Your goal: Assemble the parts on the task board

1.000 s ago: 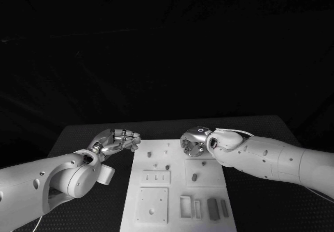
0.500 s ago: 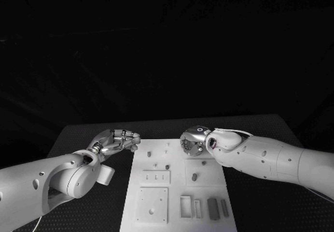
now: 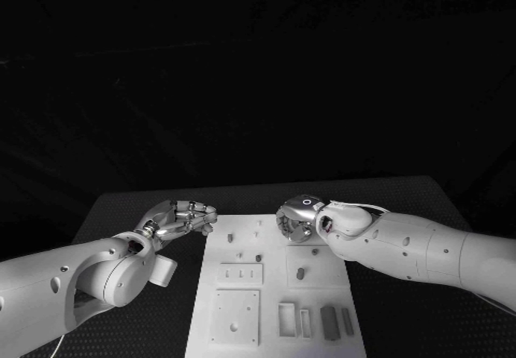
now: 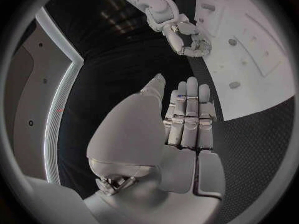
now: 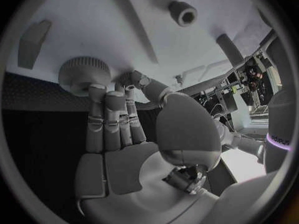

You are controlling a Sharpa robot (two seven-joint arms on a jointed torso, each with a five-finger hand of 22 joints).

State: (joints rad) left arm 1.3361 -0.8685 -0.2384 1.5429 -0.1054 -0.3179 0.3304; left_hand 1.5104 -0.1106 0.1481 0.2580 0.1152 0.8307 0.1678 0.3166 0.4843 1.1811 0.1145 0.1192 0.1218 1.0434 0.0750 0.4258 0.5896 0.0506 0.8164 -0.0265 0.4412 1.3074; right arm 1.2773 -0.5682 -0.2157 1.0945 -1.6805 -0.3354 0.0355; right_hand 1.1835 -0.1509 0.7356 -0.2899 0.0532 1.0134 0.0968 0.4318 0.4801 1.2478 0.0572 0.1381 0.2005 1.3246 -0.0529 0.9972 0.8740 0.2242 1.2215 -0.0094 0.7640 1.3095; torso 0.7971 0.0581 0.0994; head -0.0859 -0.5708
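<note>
- I read this as the grasp of a part at the far end of the task board (image 3: 242,313) — nothing is lifted yet, so the assembly itself looks barely begun.
- My right hand (image 3: 296,221) hangs over the board's far right corner. In the right wrist view its fingertips (image 5: 96,92) lie at the edge of a round knurled part (image 5: 84,73); I cannot tell whether they touch it or stop just short.
- That hand pinches a small knurled part: the fingers run out straight and close together, the thumb closed in toward the fingertips, palm toward the board.
- Beyond the fingertips sit a hex-socket piece (image 5: 182,13) and a long slanted peg (image 5: 229,50), both well apart from the hand.
- Next move, as I judge it — keep the thumb and fingertips closed on the small knurled part and lift it. The call is for a square, gentle pinch; a low round piece could slip out sideways.
- My left hand (image 3: 177,218) waits just off the board's far left edge, over the black table (image 3: 129,205), wrist level.
- It grasps nothing; in the left wrist view its fingers (image 4: 190,114) are laid flat side by side.
- Nearer me than either hand, the slotted plates and the dark rectangular pieces (image 3: 329,322) lie untouched on the board.
</note>
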